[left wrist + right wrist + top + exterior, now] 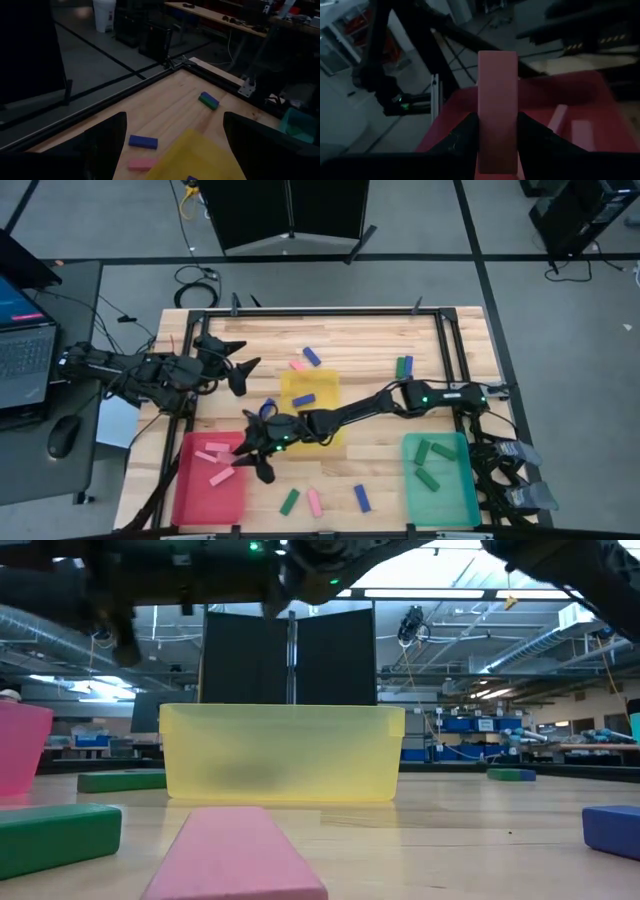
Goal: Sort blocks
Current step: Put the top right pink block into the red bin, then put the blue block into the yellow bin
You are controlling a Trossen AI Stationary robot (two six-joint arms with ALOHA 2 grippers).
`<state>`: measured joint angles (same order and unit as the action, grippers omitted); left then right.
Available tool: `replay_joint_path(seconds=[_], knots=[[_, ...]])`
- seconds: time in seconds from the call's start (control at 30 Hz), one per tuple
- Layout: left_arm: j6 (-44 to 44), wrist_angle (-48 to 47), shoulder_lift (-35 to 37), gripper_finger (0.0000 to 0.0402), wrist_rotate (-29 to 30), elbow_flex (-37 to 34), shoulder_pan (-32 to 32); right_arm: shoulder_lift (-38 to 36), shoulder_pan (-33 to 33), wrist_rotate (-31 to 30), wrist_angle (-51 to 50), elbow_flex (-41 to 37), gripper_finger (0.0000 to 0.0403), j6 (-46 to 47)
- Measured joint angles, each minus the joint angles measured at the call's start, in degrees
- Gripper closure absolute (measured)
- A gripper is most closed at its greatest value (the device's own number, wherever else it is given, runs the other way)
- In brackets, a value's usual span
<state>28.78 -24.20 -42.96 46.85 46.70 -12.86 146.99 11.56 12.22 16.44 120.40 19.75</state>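
My right arm reaches across the table, and its gripper (245,456) is over the red tray's (190,498) right rim, shut on a pink block (497,100). Pink blocks (211,452) lie in the red tray, blue blocks (304,400) in the yellow tray (325,383), and green blocks (432,452) in the teal tray (455,502). Loose blocks lie flat on the table: pink (297,364) and blue (312,356) at the far side, green (289,501), pink (315,501) and blue (362,498) near the front. My left gripper (238,372) hovers open by the left edge. My right gripper pinches the pink block (497,130) between its two fingers (465,135), one on each long side. The block lies along the fingers, and its free end (497,62) sticks out past their tips. It is lifted clear, above the red tray (570,95).
A green and a blue block (403,366) sit together at the far right of the table. A black metal frame (445,340) runs around the table top. In the low view a pink block (240,855) and a green block (55,835) lie before the yellow tray (280,755).
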Motion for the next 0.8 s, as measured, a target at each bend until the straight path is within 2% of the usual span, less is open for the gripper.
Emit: replay_joint_path(seconds=[0.2,0.33,0.37,0.5,0.57,0.67,0.8], knots=[[0.1,0.1,0.0,0.0062,0.0,0.0,0.0,7.0,0.1,1.4,-8.8,12.5,0.029,0.0],[0.1,0.0,0.0,0.0062,0.0,0.0,0.0,8.1,-0.2,1.4,-11.4,13.8,0.0282,0.0],[0.1,0.0,0.0,0.0062,0.0,0.0,0.0,8.0,-0.3,1.4,-12.0,13.5,0.0261,-0.1],[0.2,0.0,0.0,0.0062,0.0,0.0,0.0,6.7,-1.4,2.7,-12.2,13.5,0.0135,-1.3],[0.3,-0.1,0.0,0.0062,0.0,0.0,0.0,5.8,-1.8,2.0,-11.4,13.5,0.009,-1.7],[0.4,-0.3,0.0,0.0062,0.0,0.0,0.0,5.5,-2.2,0.5,-10.4,13.5,0.0062,-3.2],[2.4,-2.2,0.0,0.0062,0.0,0.0,0.0,4.7,-2.3,1.0,-10.9,13.4,0.007,-5.0]])
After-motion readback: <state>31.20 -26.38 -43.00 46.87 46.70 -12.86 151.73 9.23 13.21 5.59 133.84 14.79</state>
